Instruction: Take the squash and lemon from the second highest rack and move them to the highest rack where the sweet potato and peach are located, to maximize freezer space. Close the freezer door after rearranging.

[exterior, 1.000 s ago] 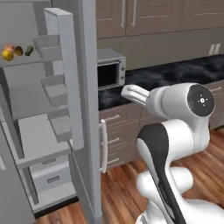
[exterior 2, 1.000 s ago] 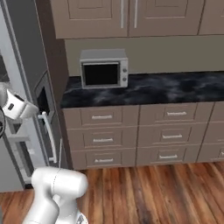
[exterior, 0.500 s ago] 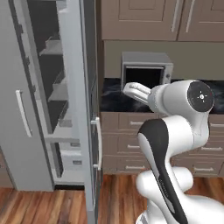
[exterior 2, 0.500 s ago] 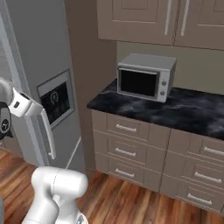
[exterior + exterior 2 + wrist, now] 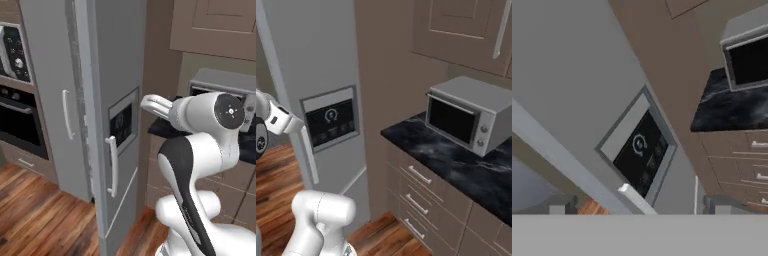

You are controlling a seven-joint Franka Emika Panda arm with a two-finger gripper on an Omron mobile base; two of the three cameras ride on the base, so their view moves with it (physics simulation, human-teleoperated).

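The freezer door (image 5: 120, 100) stands open and I see its outer grey face, with a dark dispenser panel (image 5: 643, 152) and a pale bar handle (image 5: 112, 167). My gripper (image 5: 148, 104) hangs at chest height just right of that face, apart from it. In the hand view it (image 5: 641, 206) points at the panel and is open, its fingertips (image 5: 559, 205) wide apart with nothing between them. The squash, lemon, sweet potato, peach and both racks are hidden behind the door.
A second grey door with its own handle (image 5: 65, 114) stands left of the open one, and a black oven (image 5: 20, 125) beyond it. To the right are a silver microwave (image 5: 471, 117) on a black counter (image 5: 456, 167), drawers (image 5: 418, 200) and upper cabinets.
The whole picture has shifted: the base has swung round the open door to its outer side, so the freezer's shelves have gone out of sight. The gripper stays open.
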